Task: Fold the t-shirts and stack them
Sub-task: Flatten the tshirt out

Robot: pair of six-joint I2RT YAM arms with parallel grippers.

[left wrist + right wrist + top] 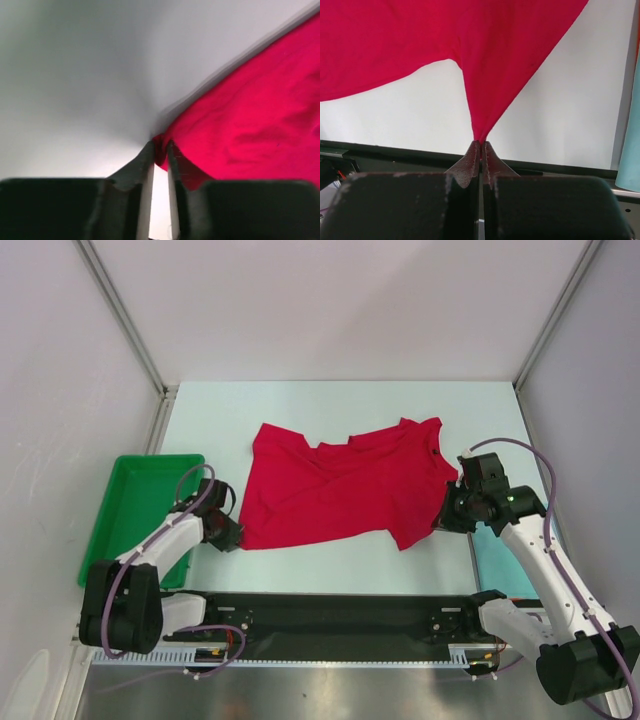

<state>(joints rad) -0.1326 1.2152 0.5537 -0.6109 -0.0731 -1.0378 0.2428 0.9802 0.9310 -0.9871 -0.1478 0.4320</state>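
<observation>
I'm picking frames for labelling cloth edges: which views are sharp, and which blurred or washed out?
Top view: evenly lit, sharp, red shirt outline clear. Left wrist: blurred, shirt edge smeared, the rest a featureless grey, left fingers dark. Right wrist: crisp, folds and right fingers well defined.

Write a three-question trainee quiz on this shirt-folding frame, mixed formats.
1. True or false: the right pincer is clamped on the red t-shirt.
2. The green tray lies: A) left of the red t-shirt, B) right of it, C) under it.
3. Name the garment lying to the red t-shirt's right.

Key: 1 true. 2 A. 3 the folded teal t-shirt.
</observation>
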